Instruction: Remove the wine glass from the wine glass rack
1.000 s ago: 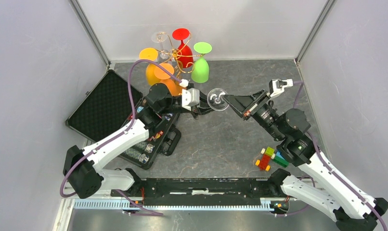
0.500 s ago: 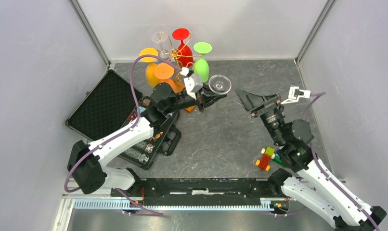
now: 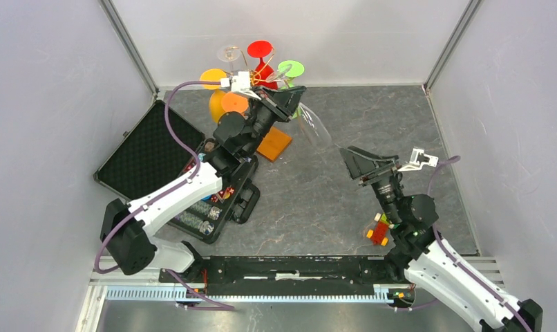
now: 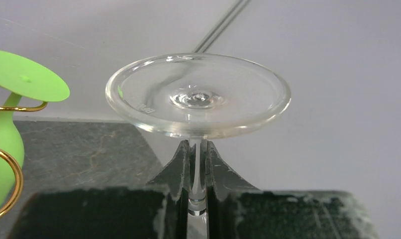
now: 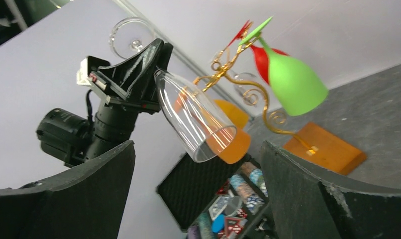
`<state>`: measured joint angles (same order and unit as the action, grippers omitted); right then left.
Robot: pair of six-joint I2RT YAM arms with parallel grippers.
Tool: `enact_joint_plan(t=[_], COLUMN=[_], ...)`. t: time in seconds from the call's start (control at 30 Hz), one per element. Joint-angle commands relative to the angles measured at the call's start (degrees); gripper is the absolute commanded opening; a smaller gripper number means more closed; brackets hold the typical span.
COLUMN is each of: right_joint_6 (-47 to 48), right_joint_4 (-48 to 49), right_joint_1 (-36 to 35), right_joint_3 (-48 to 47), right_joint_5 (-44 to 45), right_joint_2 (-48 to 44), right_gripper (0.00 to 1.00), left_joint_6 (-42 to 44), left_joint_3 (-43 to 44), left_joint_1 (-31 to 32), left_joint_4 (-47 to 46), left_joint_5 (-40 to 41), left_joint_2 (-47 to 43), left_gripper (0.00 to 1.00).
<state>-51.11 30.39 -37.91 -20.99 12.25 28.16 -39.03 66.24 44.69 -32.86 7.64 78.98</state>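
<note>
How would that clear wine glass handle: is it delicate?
Probably fragile: the clear wine glass looks thin-walled and its stem is slender. Likely slippery too, since the left hand pinches only that smooth stem. Laid on its side, being round, it might roll.

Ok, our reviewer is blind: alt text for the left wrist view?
The left gripper is shut on the stem of a clear wine glass, whose round foot sits uppermost. At left, a green glass hangs in the gold wire rack.
</note>
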Motion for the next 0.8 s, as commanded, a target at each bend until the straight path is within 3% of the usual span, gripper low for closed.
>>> enact_joint_plan(t=[0.0,0.17,0.23,0.33,0.5,0.67,0.77], right_joint_6=[-7.26,-14.46,-15.42,-16.07,-17.03,-17.17,-19.17], right_joint_4=[13.11,27.59,29.95,31.64,30.5,20.69,19.96], right_joint_1=[0.12,0.12,0.13,0.03,0.02,0.01,0.05], right_joint_3=[-0.49,0.39,0.15,-0.78,-2.9,-6.39,-6.08], right_joint_5=[-7.24,-13.28,-14.41,-15.7,-15.93,-15.42,-15.06], right_joint_2=[5.2,11.06,12.25,13.56,14.07,13.94,14.43], right_gripper=[0.97,0.62,0.56,0.56,0.7,0.69,0.65], left_joint_6=[-13.8,-16.62,-17.22,-17.65,-19.75,-21.31,-22.0], left_joint_3=[-0.11,-2.1,-3.56,-4.91,-5.86,-5.59,-5.68], left_joint_1=[0.03,0.05,0.05,0.05,-0.06,-0.04,-0.04], left_joint_4=[-4.7,-3.03,-3.54,-3.74,-4.85,-7.03,-8.84], left_joint_5=[10.41,11.98,12.4,12.77,11.47,7.3,4.8], left_joint_2=[-4.1,-7.23,-8.42,-9.37,-9.75,-8.46,-7.59], left_gripper=[0.02,0.02,0.02,0.02,0.02,0.02,0.02])
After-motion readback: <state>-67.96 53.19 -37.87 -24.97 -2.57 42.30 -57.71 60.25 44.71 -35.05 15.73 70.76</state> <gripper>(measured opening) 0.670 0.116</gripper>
